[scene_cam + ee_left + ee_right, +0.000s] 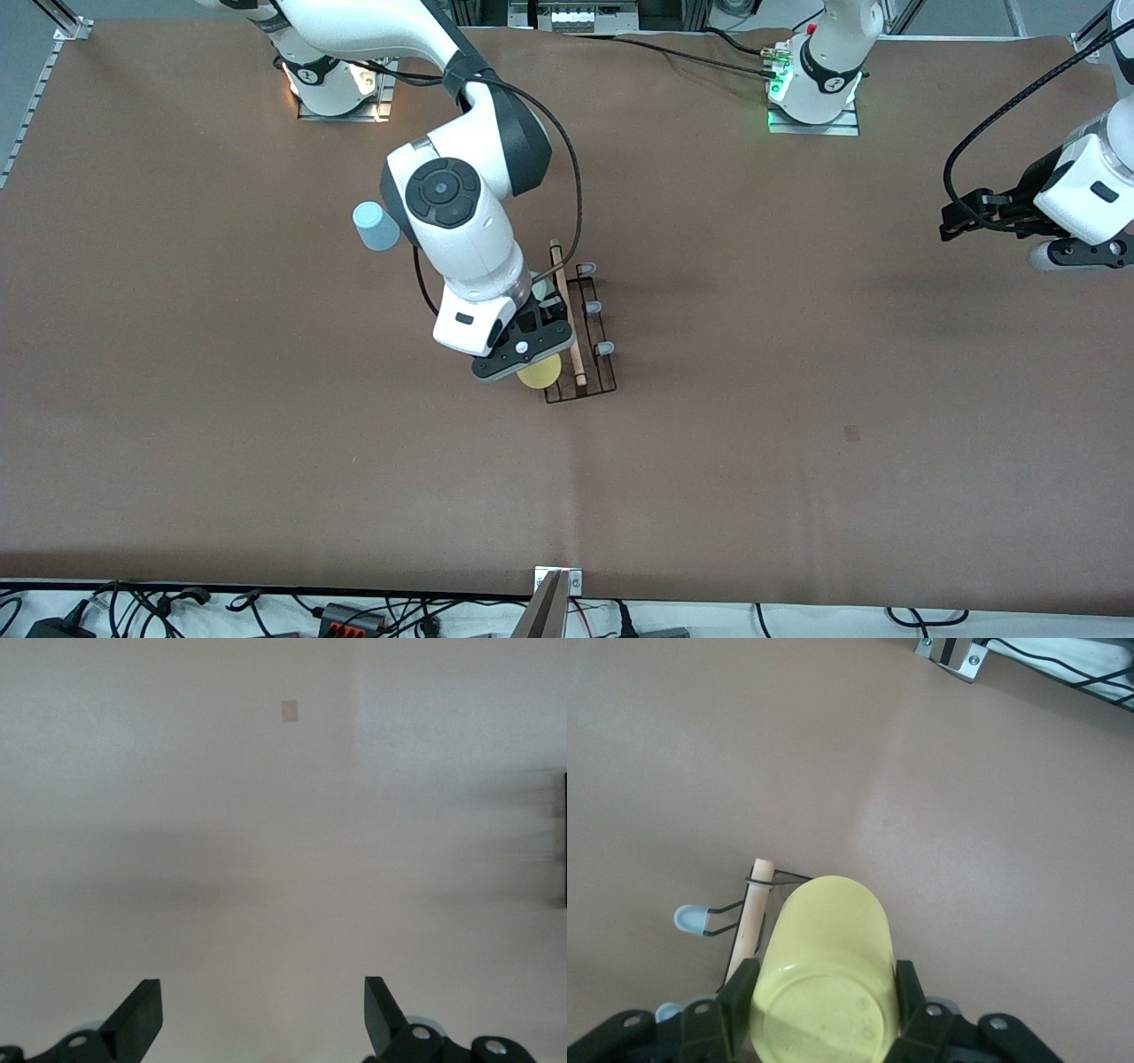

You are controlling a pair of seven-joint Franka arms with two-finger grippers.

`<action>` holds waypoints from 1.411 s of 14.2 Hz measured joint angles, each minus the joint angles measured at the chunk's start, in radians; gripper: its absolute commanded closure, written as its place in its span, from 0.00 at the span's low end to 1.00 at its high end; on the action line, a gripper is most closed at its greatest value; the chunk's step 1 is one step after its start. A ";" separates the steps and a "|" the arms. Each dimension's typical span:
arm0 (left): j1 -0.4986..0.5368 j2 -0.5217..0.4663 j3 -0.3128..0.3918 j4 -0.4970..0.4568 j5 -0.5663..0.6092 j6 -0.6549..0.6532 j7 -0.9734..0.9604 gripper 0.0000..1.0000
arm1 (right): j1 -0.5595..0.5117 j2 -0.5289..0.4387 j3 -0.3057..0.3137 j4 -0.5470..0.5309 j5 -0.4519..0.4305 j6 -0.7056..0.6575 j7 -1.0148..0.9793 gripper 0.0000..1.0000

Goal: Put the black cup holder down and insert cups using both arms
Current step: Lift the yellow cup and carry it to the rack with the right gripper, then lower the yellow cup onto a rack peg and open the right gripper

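The black cup holder (586, 337) stands mid-table, its wooden rod (567, 310) along the top and grey-blue pegs (604, 348) sticking out. My right gripper (529, 353) is shut on the yellow cup (539, 372) and holds it at the rack's end nearer the front camera. In the right wrist view the yellow cup (824, 970) sits between my fingers (735, 1005), beside the rod (751, 912). A pale grey-green cup (541, 288) shows partly under the right arm at the rack. The light blue cup (376, 226) stands on the table. My left gripper (262, 1014) is open and empty, waiting over the left arm's end of the table.
A small dark mark (851, 432) lies on the brown table cover toward the left arm's end. A metal bracket (558, 580) and cables (354, 611) run along the table edge nearest the front camera.
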 measured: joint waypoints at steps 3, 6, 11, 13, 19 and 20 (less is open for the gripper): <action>0.000 0.000 0.000 0.000 0.000 0.000 0.000 0.00 | 0.013 0.028 0.001 0.000 0.000 0.004 0.000 0.76; 0.000 0.000 0.000 0.000 0.000 0.000 0.000 0.00 | 0.026 0.043 0.001 -0.001 0.000 0.008 0.000 0.76; 0.000 0.000 0.000 0.000 0.000 0.000 0.000 0.00 | 0.023 0.066 -0.004 -0.001 0.000 0.009 0.000 0.76; 0.000 0.000 0.000 0.000 0.000 0.000 0.000 0.00 | 0.021 0.071 -0.005 -0.003 0.000 0.009 -0.001 0.76; 0.000 0.000 0.000 0.000 0.000 0.000 0.000 0.00 | 0.021 0.102 -0.005 -0.006 0.000 0.017 -0.002 0.00; 0.000 0.000 0.000 0.000 0.000 0.000 0.000 0.00 | 0.022 0.102 -0.005 -0.005 0.000 0.017 0.000 0.00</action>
